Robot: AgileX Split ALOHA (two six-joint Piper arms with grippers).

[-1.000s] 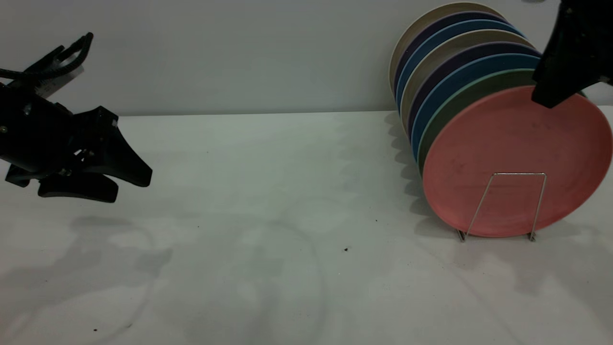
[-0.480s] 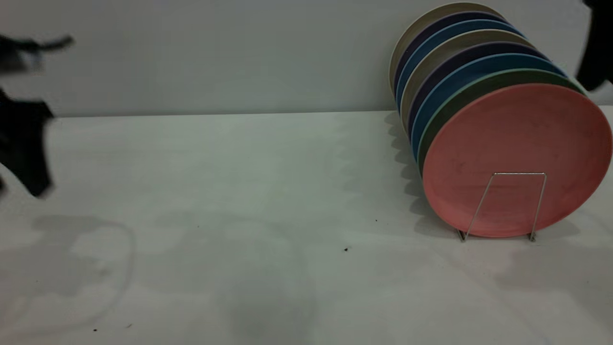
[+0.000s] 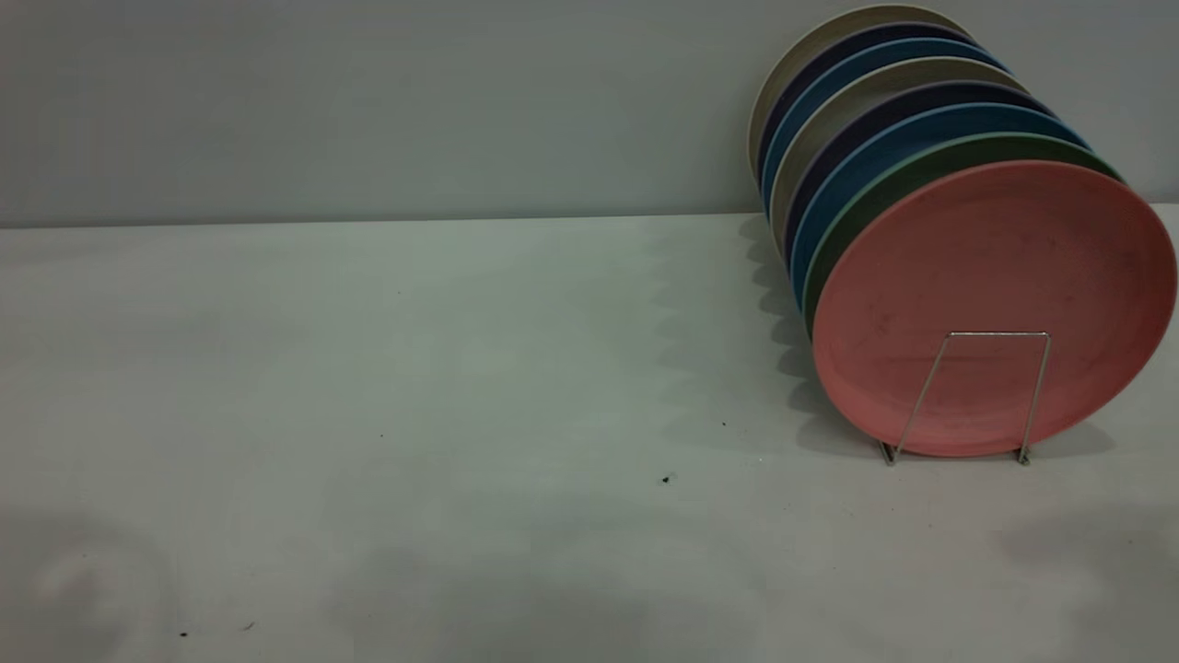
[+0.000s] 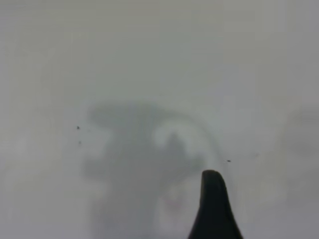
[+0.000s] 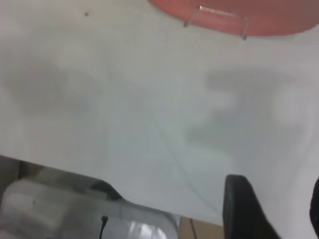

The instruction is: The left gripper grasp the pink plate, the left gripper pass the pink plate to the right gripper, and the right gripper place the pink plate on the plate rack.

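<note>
The pink plate (image 3: 995, 276) stands on edge at the front of a row of plates, held by the front loop of the silver wire plate rack (image 3: 990, 333). Neither arm shows in the exterior view. The right wrist view shows the plate's lower rim (image 5: 279, 22) and the rack loop (image 5: 219, 12) far off across the table. My right gripper (image 5: 278, 209) hangs open there over bare table, well away from the plate, with nothing in it. In the left wrist view, part of my left gripper (image 4: 213, 209) shows above its own shadow on the table, holding nothing that I can see.
Several plates lean behind the pink one: a dark green one (image 3: 884, 180), blue, purple and beige (image 3: 829, 41). A grey wall (image 3: 368, 101) backs the white table (image 3: 461, 368). The right wrist view shows the table's edge (image 5: 124, 186) and a pale object (image 5: 60, 209) below it.
The right gripper left the pink plate's top rim and rose out of the exterior view at upper right. The left gripper withdrew off the left side. The plate stayed in the rack.
</note>
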